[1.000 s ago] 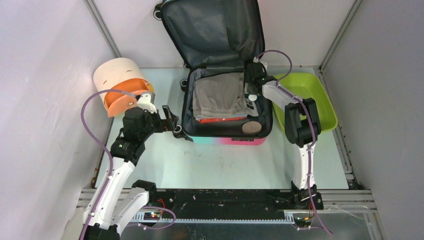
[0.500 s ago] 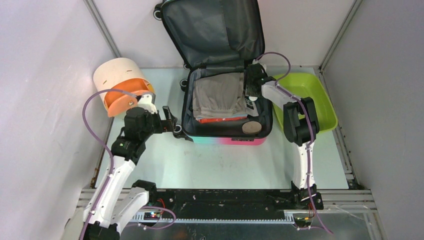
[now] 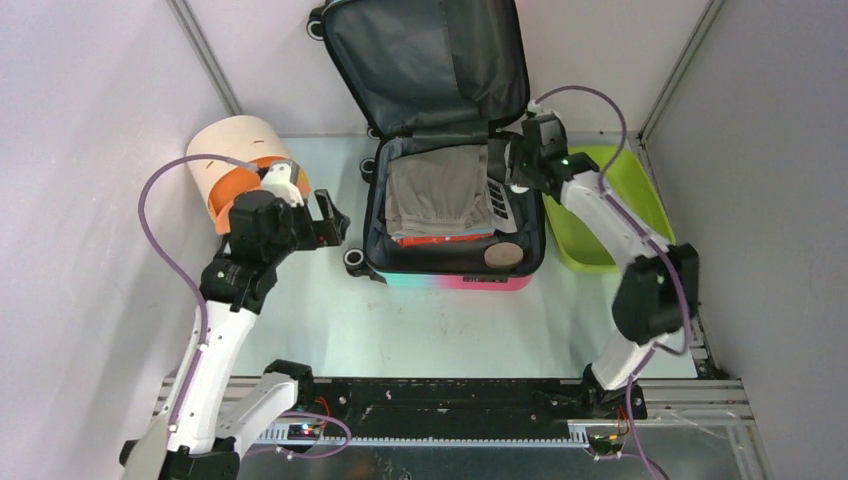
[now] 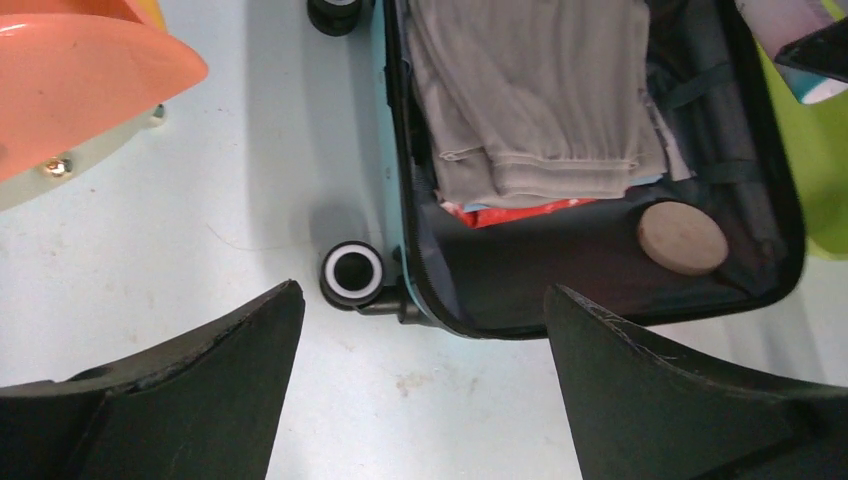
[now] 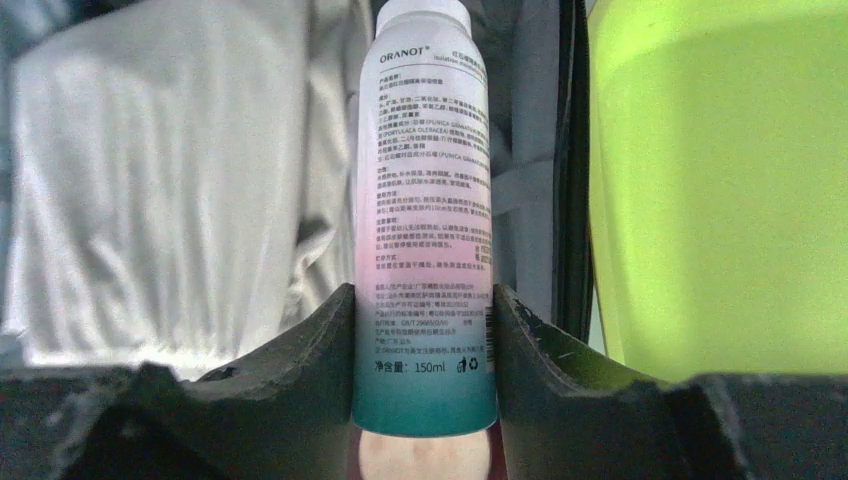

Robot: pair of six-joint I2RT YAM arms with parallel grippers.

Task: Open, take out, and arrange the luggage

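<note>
The luggage (image 3: 455,281) lies open on the table, its dark lid (image 3: 430,60) leaning on the back wall. Inside are a folded grey garment (image 3: 440,190) (image 4: 530,90), something red under it, and a round tan disc (image 3: 503,254) (image 4: 682,237). My right gripper (image 3: 522,168) (image 5: 422,290) hangs over the case's right edge, shut on a pink-to-teal bottle (image 5: 425,200) with a white cap. My left gripper (image 3: 328,215) (image 4: 422,293) is open above the table at the case's front-left corner, near a black wheel (image 4: 352,274), and holds nothing.
A lime-green tub (image 3: 630,180) (image 5: 720,180) stands right of the case, directly beside the held bottle. A cream-and-orange cylinder (image 3: 245,170) (image 4: 80,70) lies at the left, close behind my left gripper. Walls close in both sides and the back.
My right arm has swung its elbow out to the right and shifted its gripper, with the bottle, towards the case's right edge. My left gripper has risen a little, staying near the wheel.
</note>
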